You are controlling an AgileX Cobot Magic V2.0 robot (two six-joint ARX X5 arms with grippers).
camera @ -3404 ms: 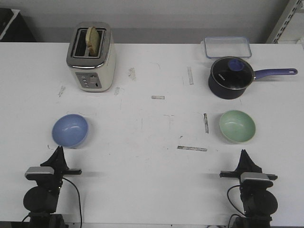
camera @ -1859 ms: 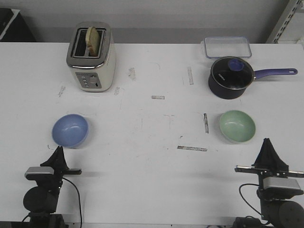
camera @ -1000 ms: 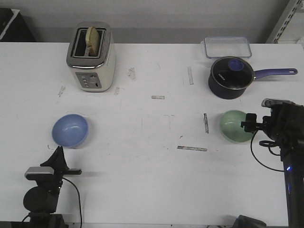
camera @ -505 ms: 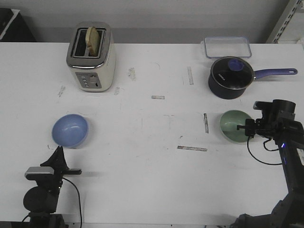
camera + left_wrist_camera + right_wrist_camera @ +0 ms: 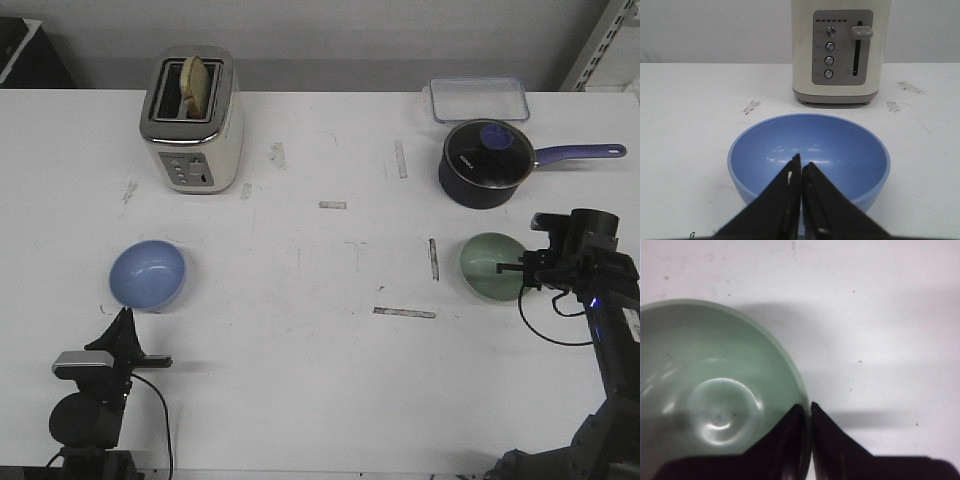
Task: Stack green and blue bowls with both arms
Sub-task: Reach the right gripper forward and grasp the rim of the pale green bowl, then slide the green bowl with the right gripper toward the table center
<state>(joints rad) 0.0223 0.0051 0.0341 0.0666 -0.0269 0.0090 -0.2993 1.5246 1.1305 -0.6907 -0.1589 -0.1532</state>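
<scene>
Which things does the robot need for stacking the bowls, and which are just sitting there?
Needed:
green bowl, with the right gripper shut on its rim
blue bowl, with the left gripper near it

Just sitting there:
toaster with bread in it
dark blue saucepan
clear container

Open table (image 5: 330,360) lies between blue bowl (image 5: 148,275) and green bowl (image 5: 492,266); only flat tape marks there. Toaster (image 5: 192,118) stands well behind the blue bowl. Saucepan (image 5: 487,163) sits close behind the green bowl, crowding that side.
</scene>
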